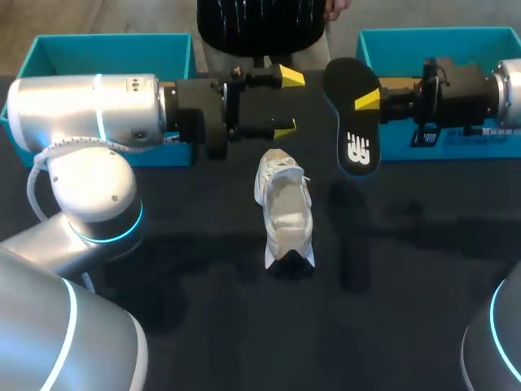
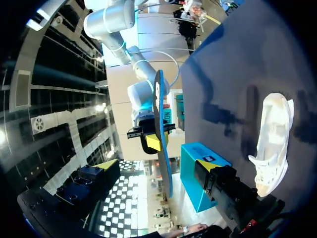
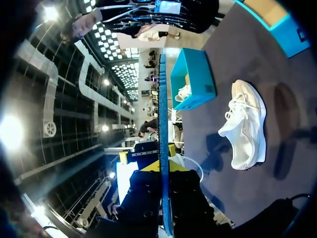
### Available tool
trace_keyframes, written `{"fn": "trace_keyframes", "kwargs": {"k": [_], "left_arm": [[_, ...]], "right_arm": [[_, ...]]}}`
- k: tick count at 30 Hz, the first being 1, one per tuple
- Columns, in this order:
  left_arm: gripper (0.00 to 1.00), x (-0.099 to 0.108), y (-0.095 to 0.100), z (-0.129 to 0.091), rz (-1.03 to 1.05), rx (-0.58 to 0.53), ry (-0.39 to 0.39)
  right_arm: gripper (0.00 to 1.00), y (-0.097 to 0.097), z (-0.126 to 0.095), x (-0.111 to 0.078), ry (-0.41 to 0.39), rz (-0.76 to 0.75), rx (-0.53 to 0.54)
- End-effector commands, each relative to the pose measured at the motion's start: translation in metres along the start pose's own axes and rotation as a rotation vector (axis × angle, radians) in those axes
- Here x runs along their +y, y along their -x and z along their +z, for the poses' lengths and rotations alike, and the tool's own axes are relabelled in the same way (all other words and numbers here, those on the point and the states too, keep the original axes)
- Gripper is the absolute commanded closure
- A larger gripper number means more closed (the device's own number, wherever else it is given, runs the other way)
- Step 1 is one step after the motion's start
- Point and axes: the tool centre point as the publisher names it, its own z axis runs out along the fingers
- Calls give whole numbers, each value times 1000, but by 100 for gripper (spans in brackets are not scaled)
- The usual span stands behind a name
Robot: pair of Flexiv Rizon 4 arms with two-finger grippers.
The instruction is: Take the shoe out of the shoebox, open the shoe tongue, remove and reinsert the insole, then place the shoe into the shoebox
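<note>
Pinching the black insole point(image 1: 352, 114) by its edge, the right gripper point(image 1: 368, 99) holds it aloft at 1 o'clock of the white shoe point(image 1: 283, 213) on the table point(image 1: 407, 285). The left gripper point(image 1: 288, 103) hovers spread and empty at 12 o'clock, so the unbraced shoe may skid and the insole buckle on reinsertion.

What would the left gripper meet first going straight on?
Probably the insole, held in the right gripper, directly ahead of the left gripper; the shoe lies off that line. Depth is uncertain.
</note>
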Motion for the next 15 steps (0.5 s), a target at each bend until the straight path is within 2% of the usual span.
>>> {"fn": "trace_keyframes", "kwargs": {"k": [1,15], "left_arm": [[0,1,-5,9,-28,-38,19],[0,13,-6,32,-84,-69,19]], "right_arm": [[100,-1,9,0,-13,2,-1],[100,-4,30,-11,-60,-5,17]]}}
